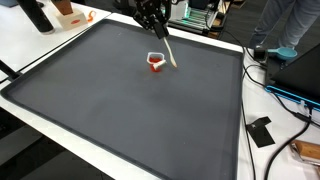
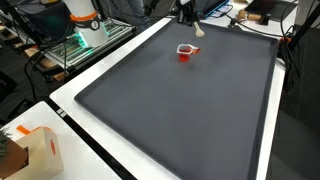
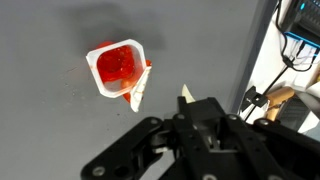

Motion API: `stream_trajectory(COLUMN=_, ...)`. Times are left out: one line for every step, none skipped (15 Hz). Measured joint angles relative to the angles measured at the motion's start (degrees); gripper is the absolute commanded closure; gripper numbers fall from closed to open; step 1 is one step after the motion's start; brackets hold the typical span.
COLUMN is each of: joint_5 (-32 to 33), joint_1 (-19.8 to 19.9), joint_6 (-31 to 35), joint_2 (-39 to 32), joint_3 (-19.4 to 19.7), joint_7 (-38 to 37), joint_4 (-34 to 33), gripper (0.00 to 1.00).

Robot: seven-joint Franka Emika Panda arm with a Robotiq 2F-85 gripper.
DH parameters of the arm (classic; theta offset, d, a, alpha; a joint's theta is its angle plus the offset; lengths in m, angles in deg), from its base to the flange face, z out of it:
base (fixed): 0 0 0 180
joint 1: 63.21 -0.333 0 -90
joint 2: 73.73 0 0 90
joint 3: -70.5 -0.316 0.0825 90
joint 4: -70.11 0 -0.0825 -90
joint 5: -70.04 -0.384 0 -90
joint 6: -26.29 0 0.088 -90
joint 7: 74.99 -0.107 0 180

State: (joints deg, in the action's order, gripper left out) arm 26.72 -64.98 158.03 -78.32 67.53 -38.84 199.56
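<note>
Clamped claw (image 1: 157, 30), fingers downward

Inspecting clearance: the dark mat (image 1: 120, 110) is lying bare over most of the worktop (image 1: 270, 160), so I am finding broad passage across its near and middle ground. One red cup (image 1: 154, 61) is standing towards the far edge. The stick (image 1: 167, 50) clamped in my pincer (image 1: 155, 30) is slanting down beside the cup, not touching it. Cables (image 1: 285, 95) are trailing beside the mat. A cardboard box (image 2: 35, 150) is sitting well apart at a corner.
</note>
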Motion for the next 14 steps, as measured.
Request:
stream_trajectory(joint_5=-0.8, joint_1=0.0, joint_6=0.5, joint_2=-0.4, joint_3=-0.1, joint_7=0.7, joint_4=0.1, gripper=0.94)
stream_trajectory(joint_5=-1.4, joint_1=0.0, joint_6=0.8, joint_2=-0.8, joint_3=-0.2, joint_7=1.3, joint_4=0.1, gripper=0.94)
stream_trajectory(joint_5=-1.8, joint_1=0.0, joint_6=1.0, joint_2=-1.2, joint_3=-0.2, joint_7=1.6, joint_4=0.1, gripper=0.94)
stream_trajectory(joint_5=-2.0, joint_1=0.0, joint_6=1.2, joint_2=-1.6, joint_3=-0.3, joint_7=1.8, joint_4=0.1, gripper=0.94)
stream_trajectory(joint_5=-2.1, joint_1=0.0, joint_6=1.5, joint_2=-2.0, joint_3=-0.4, joint_7=1.9, joint_4=0.2, gripper=0.94)
stream_trajectory(joint_5=-2.1, joint_1=0.0, joint_6=1.7, joint_2=-2.4, joint_3=-0.5, joint_7=1.9, joint_4=0.2, gripper=0.94)
stream_trajectory(joint_5=-2.1, joint_1=0.0, joint_6=1.9, joint_2=-2.8, joint_3=-0.5, joint_7=1.9, joint_4=0.2, gripper=0.94)
stream_trajectory(joint_5=-2.1, joint_1=0.0, joint_6=2.0, joint_2=-3.1, joint_3=-0.6, joint_7=1.9, joint_4=0.2, gripper=0.94)
stream_trajectory(joint_5=-2.1, joint_1=0.0, joint_6=2.0, joint_2=-3.4, joint_3=-0.6, joint_7=1.9, joint_4=0.2, gripper=0.94)
stream_trajectory(joint_5=-1.9, joint_1=0.0, joint_6=2.0, joint_2=-3.6, joint_3=-0.7, joint_7=1.6, joint_4=0.2, gripper=0.94)
stream_trajectory(joint_5=-1.8, joint_1=0.0, joint_6=2.0, joint_2=-3.9, joint_3=-0.7, joint_7=1.2, joint_4=0.2, gripper=0.94)
stream_trajectory(joint_5=-1.7, joint_1=0.0, joint_6=2.0, joint_2=-4.0, joint_3=-0.8, joint_7=0.8, joint_4=0.2, gripper=0.94)
stream_trajectory(joint_5=-1.5, joint_1=0.0, joint_6=1.9, joint_2=-4.1, joint_3=-0.8, joint_7=0.1, joint_4=0.2, gripper=0.94)
stream_trajectory(joint_5=-1.1, joint_1=0.0, joint_6=1.7, joint_2=-4.1, joint_3=-0.8, joint_7=-0.9, joint_4=0.2, gripper=0.94)
